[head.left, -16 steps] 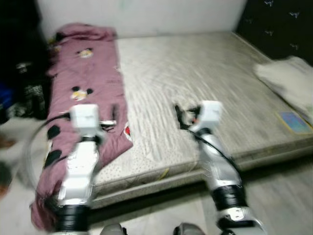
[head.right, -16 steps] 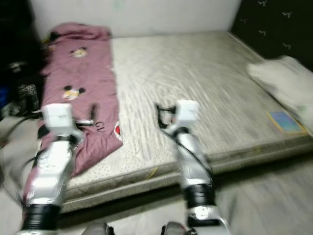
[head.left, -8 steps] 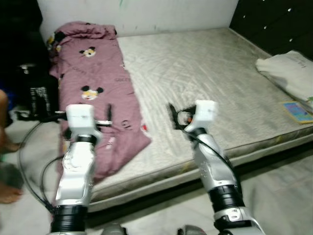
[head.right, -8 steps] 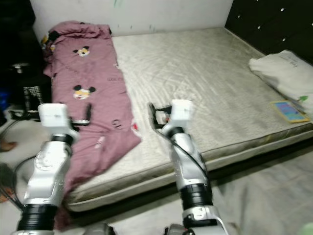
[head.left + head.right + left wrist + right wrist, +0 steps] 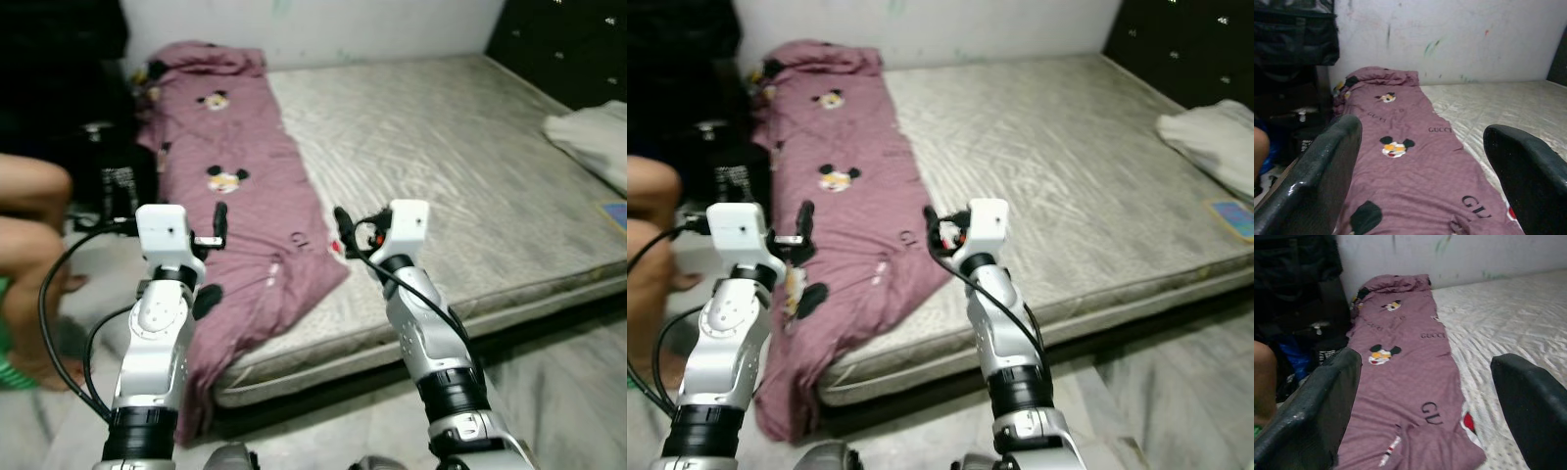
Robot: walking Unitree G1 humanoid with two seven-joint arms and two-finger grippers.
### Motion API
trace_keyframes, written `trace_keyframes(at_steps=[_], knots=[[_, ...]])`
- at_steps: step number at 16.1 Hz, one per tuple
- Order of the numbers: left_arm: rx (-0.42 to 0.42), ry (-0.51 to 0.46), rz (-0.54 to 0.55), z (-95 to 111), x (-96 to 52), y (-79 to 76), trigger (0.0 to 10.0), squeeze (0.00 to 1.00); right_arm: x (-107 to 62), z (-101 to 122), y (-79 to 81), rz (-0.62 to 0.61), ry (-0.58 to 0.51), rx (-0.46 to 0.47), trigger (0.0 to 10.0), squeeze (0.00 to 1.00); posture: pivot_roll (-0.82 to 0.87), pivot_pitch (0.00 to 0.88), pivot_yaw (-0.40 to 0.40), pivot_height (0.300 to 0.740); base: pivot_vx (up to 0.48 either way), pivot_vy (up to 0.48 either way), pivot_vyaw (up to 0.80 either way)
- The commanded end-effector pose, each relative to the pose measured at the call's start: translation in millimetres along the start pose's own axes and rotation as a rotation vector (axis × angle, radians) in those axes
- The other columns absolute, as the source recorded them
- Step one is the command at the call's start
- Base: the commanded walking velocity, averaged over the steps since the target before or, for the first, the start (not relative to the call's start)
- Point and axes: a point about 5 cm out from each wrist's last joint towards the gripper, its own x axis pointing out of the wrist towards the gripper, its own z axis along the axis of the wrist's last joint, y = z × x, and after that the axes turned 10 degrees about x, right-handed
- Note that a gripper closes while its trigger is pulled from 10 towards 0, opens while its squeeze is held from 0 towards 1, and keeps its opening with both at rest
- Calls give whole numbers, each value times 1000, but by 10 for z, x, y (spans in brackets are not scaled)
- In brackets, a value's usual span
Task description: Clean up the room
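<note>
A maroon blanket (image 5: 245, 196) printed with cartoon mice lies along the left side of a bare grey mattress (image 5: 470, 166), and its near end hangs over the front corner toward the floor. My left gripper (image 5: 217, 227) is raised above the blanket's near part, open, nothing between its fingers (image 5: 1327, 161). My right gripper (image 5: 345, 231) hovers open over the blanket's right edge, also empty. Both wrist views look along the blanket (image 5: 1405, 382) toward the wall.
A person's bare legs (image 5: 29, 264) are at the left, beside the bed. Dark bags and a black stand (image 5: 103, 166) crowd the back left. A white folded cloth (image 5: 593, 137) and a blue book (image 5: 617, 213) lie on the mattress's right. Grey floor runs in front.
The whole view has swung to the left, so the bed now sits further right and the person's legs have come into view. Both arms stay raised and open as before.
</note>
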Motion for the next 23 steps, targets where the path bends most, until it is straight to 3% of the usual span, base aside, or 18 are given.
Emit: trace_keyframes(at_steps=[1,4,9,15,18,23], knots=[[-3,-17,-35,41,16,-88,10000,0,-13,51,-99,-33,-20,-15,10000,0,-51,0,-10,740,0,0,413],[-15,-23,-40,46,22,-92,10000,0,-8,44,-100,-37,-14,-26,10000,0,-51,0,-11,740,0,0,733],[-28,-20,-37,43,11,-79,10000,0,-5,21,-115,-55,1,-18,10000,0,-49,8,-11,740,0,0,0],[-39,-3,-53,19,11,-92,10000,0,-10,8,-122,-70,5,-7,10000,0,-48,10,-9,740,0,480,0],[-2,-6,-38,31,12,-84,10000,0,-9,14,-123,-68,2,-5,10000,0,-47,7,-8,740,0,0,0],[14,14,-4,-18,-136,118,10000,0,-22,67,-120,-67,-38,-8,10000,0,-41,1,-6,740,0,0,0]])
